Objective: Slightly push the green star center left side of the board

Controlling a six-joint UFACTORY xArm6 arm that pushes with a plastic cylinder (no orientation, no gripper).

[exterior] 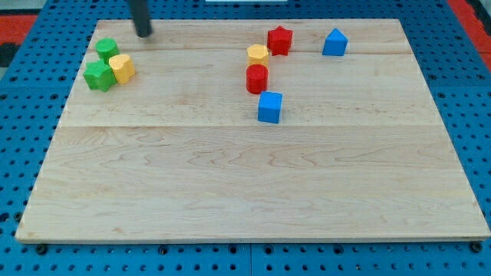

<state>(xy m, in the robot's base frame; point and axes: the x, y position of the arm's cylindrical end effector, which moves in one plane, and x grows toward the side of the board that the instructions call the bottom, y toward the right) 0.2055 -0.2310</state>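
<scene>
The green star lies near the board's upper left, by the left edge. A yellow block touches its right side and a green cylinder sits just above it. My tip rests on the board near the top edge, up and to the right of this cluster, apart from all three blocks.
Near the top centre stand a red star, a yellow block, a red cylinder and a blue cube. A blue block lies further right. The wooden board lies on a blue pegboard.
</scene>
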